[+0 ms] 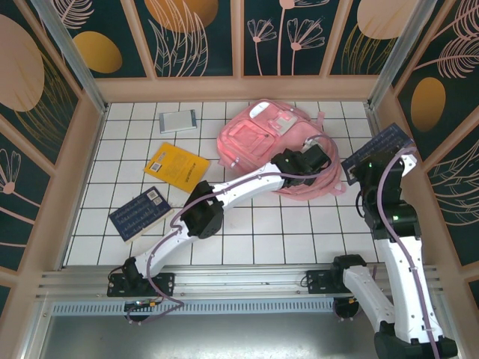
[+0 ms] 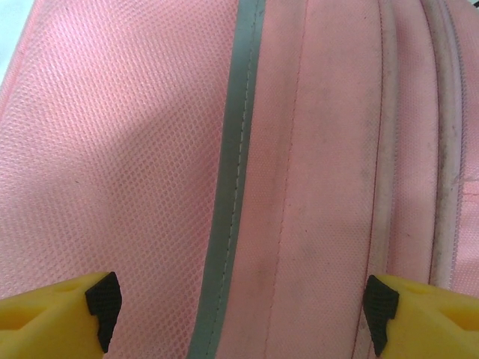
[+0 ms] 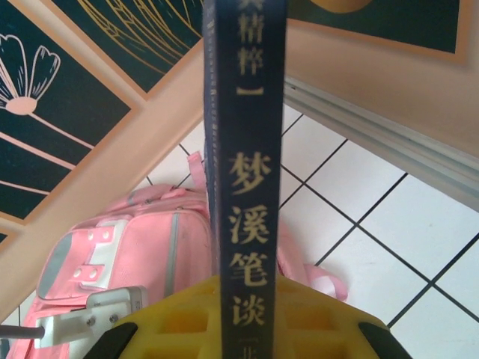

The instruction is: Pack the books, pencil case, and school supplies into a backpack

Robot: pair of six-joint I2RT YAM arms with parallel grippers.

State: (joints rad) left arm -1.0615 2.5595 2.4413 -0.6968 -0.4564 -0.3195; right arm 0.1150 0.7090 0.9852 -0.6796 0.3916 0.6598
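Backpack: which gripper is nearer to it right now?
Left. The left gripper hangs open just over the backpack, close to its grey stripe. The right gripper is off to the backpack's right side, shut on a dark blue book.

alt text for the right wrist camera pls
A navy book, its spine with gold Chinese lettering facing the camera, is gripped in the yellow right hand. Behind it, a pink backpack lies on the white tiled table.
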